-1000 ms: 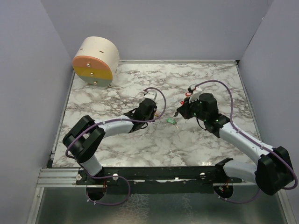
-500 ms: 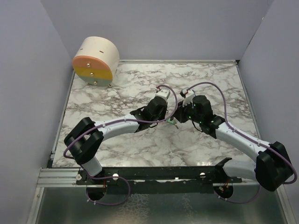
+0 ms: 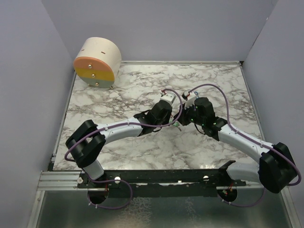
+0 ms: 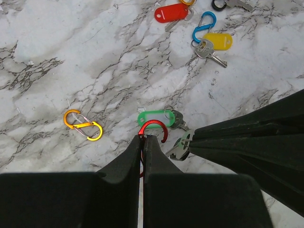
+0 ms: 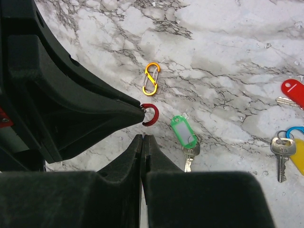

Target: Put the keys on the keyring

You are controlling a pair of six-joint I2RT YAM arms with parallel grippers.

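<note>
My left gripper (image 4: 142,138) is shut on a red carabiner keyring (image 4: 153,129), and its open hook sticks out past the fingertips. My right gripper (image 5: 143,138) is shut on a small silver key (image 4: 182,145) with a wire ring, held just right of the hook and not touching it. The key's tag is hidden. A green-tagged key (image 4: 154,117) lies on the marble below them, also in the right wrist view (image 5: 184,133). In the top view the two grippers, left (image 3: 171,118) and right (image 3: 184,116), meet mid-table.
An orange S-shaped clip (image 4: 83,125) lies to the left. A red-tagged key (image 4: 172,12), a blue carabiner (image 4: 204,26) with a yellow-tagged key (image 4: 219,42) and a black ring (image 4: 218,4) lie further off. A round drum (image 3: 97,62) stands at the back left.
Both arms have moved toward each other: the left gripper went right with the red keyring, and the right gripper went left with its key. Their tips now nearly meet above the green-tagged key.
</note>
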